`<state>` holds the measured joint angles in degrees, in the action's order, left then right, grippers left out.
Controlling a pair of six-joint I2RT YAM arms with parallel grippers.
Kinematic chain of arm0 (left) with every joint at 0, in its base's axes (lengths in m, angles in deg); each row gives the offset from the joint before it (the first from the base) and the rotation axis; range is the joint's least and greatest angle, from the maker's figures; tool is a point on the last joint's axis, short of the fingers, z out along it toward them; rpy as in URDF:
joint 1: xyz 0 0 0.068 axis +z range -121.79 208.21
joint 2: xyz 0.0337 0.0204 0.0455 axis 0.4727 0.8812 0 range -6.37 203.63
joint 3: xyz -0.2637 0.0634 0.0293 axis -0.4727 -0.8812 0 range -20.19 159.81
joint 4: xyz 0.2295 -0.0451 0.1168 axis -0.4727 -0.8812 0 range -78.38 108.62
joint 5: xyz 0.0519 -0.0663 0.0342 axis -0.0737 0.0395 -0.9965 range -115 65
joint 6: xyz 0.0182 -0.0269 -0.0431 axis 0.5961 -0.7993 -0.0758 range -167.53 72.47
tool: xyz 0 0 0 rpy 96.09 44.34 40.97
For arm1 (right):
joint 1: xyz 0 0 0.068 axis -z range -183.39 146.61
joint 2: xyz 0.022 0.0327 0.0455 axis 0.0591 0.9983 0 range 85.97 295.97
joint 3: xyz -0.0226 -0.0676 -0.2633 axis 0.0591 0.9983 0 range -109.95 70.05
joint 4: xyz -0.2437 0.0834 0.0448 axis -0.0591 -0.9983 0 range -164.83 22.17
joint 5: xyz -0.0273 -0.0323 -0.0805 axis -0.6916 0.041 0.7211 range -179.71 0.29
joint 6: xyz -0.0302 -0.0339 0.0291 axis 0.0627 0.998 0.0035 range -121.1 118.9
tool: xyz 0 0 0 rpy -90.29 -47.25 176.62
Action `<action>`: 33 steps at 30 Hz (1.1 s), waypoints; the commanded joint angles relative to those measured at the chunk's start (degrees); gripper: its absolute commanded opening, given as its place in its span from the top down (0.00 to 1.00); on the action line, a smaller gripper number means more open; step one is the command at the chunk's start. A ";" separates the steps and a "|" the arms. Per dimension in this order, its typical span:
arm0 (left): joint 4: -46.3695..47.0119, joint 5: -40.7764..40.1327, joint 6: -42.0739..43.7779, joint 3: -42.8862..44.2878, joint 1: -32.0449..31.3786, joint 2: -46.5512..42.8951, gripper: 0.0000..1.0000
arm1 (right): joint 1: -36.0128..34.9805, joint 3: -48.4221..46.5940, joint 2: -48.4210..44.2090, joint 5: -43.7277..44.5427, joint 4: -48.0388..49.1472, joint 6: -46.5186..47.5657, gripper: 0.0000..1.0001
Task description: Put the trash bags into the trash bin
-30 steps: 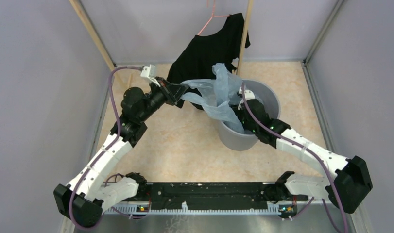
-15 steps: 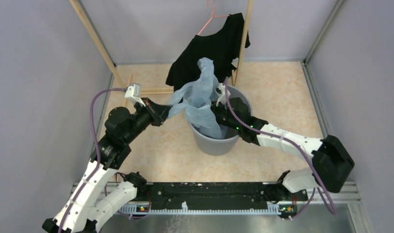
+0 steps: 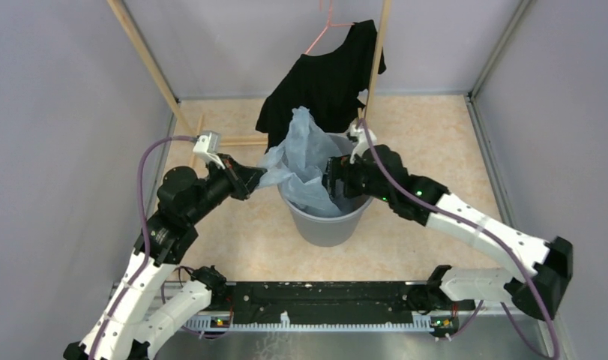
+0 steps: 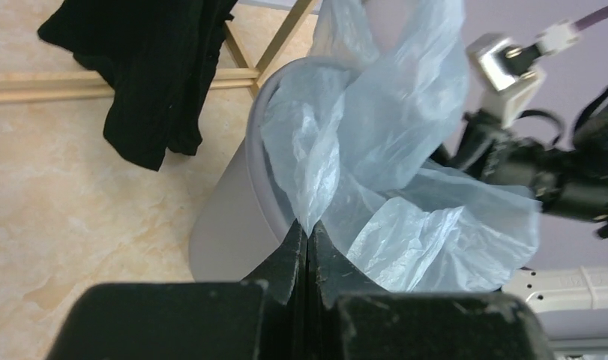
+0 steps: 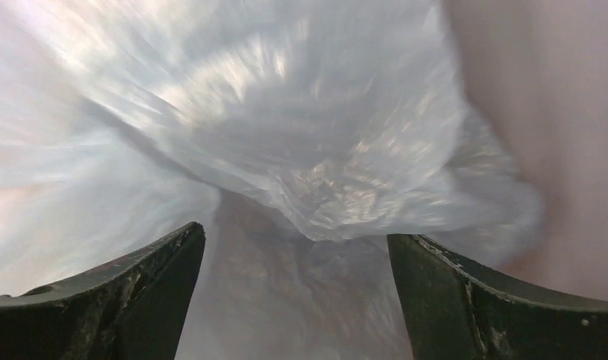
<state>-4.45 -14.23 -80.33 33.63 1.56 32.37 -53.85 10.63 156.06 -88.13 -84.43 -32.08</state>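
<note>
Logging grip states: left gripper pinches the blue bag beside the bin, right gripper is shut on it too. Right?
Only the right gripper is wrong: the right wrist view shows it open, the trash bag ahead of its spread jaws. The left gripper does pinch it beside the trash bin.

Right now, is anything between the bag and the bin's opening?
Nothing visible. The trash bag already drapes into the trash bin; only the open right gripper sits at its mouth. The left gripper pinches a fold by the rim.
</note>
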 commanded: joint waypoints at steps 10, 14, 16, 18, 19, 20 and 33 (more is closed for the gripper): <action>11.73 14.01 2.53 1.12 0.11 3.87 1.00 | 9.78 -15.98 -10.06 -4.20 -7.91 4.59 0.01; 12.98 15.78 0.99 0.19 0.09 5.11 1.00 | 9.90 -20.08 -5.51 -10.33 -3.09 1.91 0.01; 12.89 15.92 1.11 -0.01 0.05 5.34 1.00 | 9.87 -21.34 -2.37 -12.99 -2.27 0.73 0.01; 12.74 15.58 1.44 -0.18 0.07 5.26 1.00 | 9.68 -22.54 0.75 -15.06 -2.30 0.57 0.03; 12.72 15.40 1.62 -0.25 0.03 5.29 1.00 | 9.41 -22.61 1.83 -14.83 -2.26 0.66 0.03; 12.62 15.32 1.68 -0.34 0.07 5.25 1.00 | 8.95 -22.55 2.63 -13.65 -2.57 0.91 0.04; 12.39 15.48 1.60 -0.49 0.03 5.71 1.00 | 5.11 -19.42 8.05 -12.58 2.24 0.22 0.29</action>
<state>5.36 0.74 -78.29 33.46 1.56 38.21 -47.90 -9.11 162.85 -99.47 -86.86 -30.73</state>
